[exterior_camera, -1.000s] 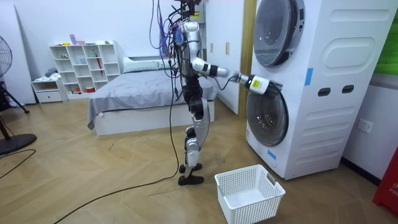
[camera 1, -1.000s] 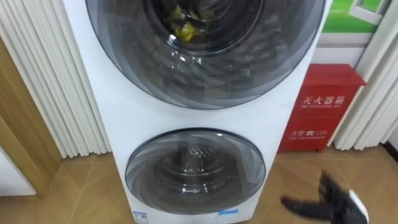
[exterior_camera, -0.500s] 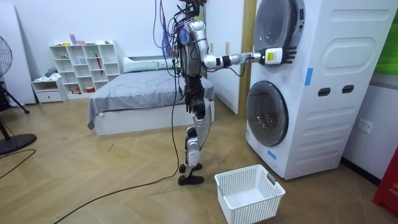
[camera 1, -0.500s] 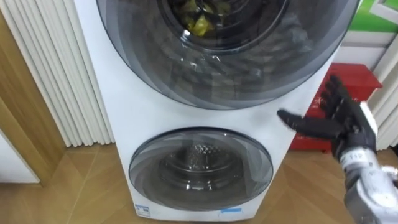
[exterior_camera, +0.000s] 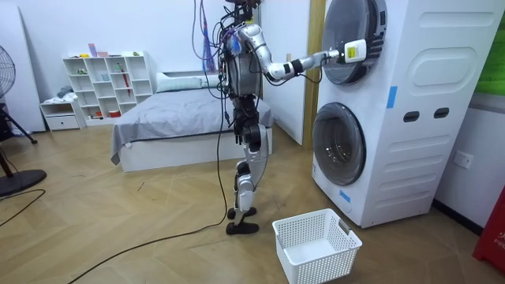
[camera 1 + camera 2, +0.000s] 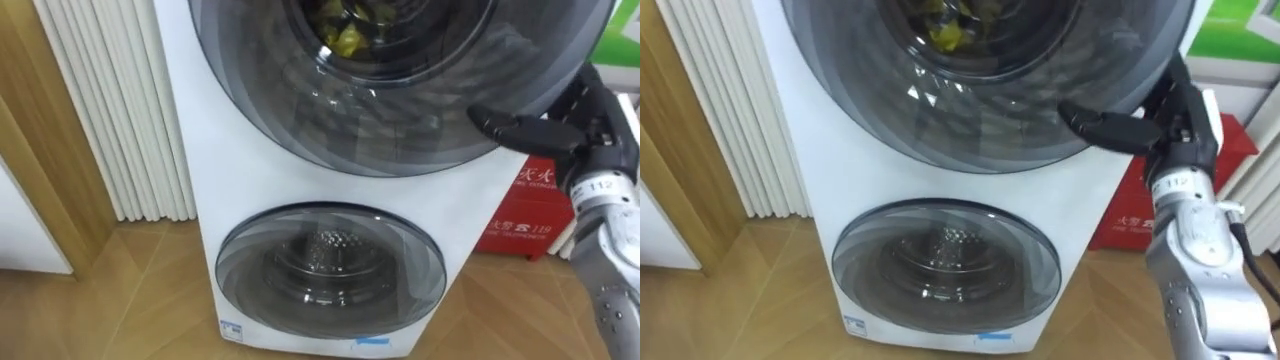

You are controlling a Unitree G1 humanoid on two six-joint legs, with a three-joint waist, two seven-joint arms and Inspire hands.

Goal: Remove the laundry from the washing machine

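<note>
Right now the yellow-green clothes (image 6: pixel 348 22) lie up and to the left of the robot's right hand (image 6: pixel 590 125). They are inside the upper drum of the white stacked washing machine (image 6: pixel 195 150), behind its closed round dark glass door (image 6: pixel 400 120). The hand is at the door's right rim, its fingers spread and holding nothing, the thumb pointing across the glass. The door has to come open first, I'd say.

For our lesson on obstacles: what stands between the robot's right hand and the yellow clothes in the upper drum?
The shut upper door: its glass covers the yellow clothes, and the right hand is at its right rim.
</note>
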